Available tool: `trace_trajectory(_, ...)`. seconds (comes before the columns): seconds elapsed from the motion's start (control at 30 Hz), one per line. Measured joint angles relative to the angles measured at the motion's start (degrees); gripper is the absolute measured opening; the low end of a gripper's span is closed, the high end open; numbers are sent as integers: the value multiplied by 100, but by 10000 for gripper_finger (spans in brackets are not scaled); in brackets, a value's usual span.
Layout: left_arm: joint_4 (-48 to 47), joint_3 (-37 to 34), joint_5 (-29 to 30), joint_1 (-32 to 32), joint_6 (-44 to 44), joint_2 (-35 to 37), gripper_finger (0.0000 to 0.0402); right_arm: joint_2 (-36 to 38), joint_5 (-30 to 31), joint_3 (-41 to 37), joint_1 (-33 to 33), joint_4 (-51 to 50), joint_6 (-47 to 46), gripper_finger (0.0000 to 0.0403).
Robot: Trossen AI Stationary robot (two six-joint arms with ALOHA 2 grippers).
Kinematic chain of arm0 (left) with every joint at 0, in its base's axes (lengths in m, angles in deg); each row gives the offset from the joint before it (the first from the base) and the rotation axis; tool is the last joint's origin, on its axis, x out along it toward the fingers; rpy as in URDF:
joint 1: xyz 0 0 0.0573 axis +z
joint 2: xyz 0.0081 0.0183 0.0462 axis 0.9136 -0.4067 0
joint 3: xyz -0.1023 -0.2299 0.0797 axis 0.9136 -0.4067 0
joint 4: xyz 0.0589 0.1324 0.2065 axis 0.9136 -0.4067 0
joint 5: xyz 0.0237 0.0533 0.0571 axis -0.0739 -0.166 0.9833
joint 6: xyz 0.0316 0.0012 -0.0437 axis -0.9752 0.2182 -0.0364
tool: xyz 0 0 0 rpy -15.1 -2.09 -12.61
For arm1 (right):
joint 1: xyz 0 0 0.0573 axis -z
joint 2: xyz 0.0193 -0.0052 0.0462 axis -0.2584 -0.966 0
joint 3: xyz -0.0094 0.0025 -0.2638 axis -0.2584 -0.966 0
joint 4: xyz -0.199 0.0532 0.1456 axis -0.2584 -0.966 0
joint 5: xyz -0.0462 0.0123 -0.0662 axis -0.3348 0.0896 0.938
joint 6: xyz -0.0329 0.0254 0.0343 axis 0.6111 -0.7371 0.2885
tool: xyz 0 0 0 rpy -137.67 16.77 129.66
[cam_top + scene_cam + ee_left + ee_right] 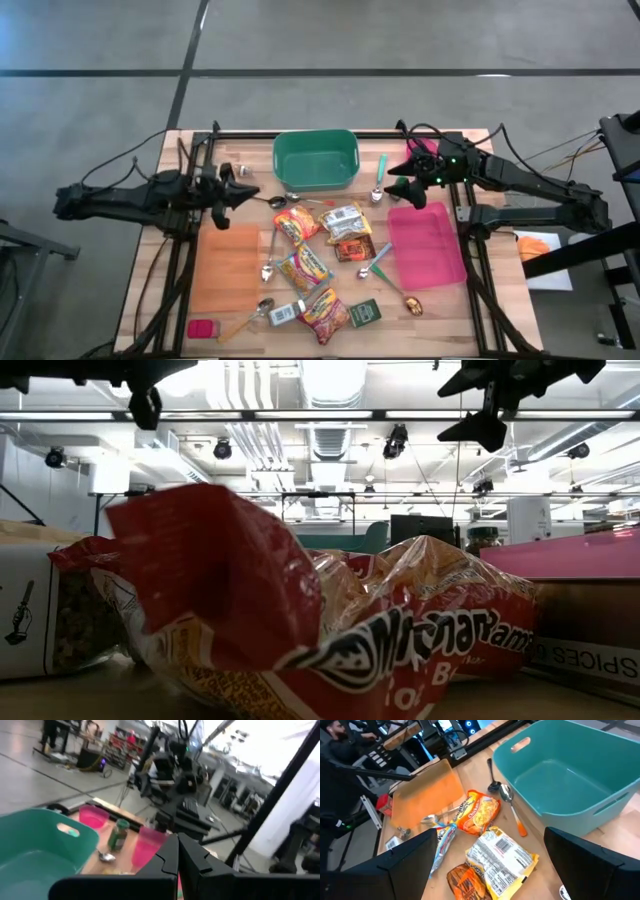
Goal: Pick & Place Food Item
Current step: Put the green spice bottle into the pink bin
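Observation:
Several noodle packets lie flat in the middle of the table: an orange one (297, 222) (480, 812), a white-backed one (345, 220) (502, 852), a brown one (355, 248) and two more toward the near edge (305, 268) (325, 313). The nearest one fills the low view (300, 630). My left gripper (250, 192) (177, 847) hangs shut and holds nothing, above the table left of the teal bin. My right gripper (397, 178) (490, 832) stands open in the air right of the bin, tipped down toward the packets, with nothing between its fingers.
A teal bin (315, 160) stands at the far middle, a pink tray (425, 245) at the right and an orange board (225, 265) at the left. Spoons (512, 810), a green spice box (365, 313) and a small jar (118, 835) lie among the packets.

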Motion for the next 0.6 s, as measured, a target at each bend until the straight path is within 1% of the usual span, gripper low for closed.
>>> trace_trajectory(0.07, 2, 62, -32, 0, 289, -77, 0, 0, 3, -2, 5, -9, -4, 361)
trace_trajectory(0.2, 37, 64, -163, -5, 1554, -65, 0, -45, 42, -2, 16, 0, -341, 361)
trace_trajectory(0.27, 5, 66, -164, -6, 1898, -67, 0, -127, 48, -2, 53, -15, -537, 361)
trace_trajectory(0.4, -116, 45, -182, -7, 1891, -67, 0, -333, 170, -4, 124, -83, -895, 361)
trace_trajectory(0.5, -208, 35, -161, -5, 1934, -73, 0, -542, 246, -3, 178, -312, -1131, 361)
trace_trajectory(0.6, -197, 36, 140, -4, 1949, -67, 0, -823, 525, 226, 246, -1079, -1267, 361)
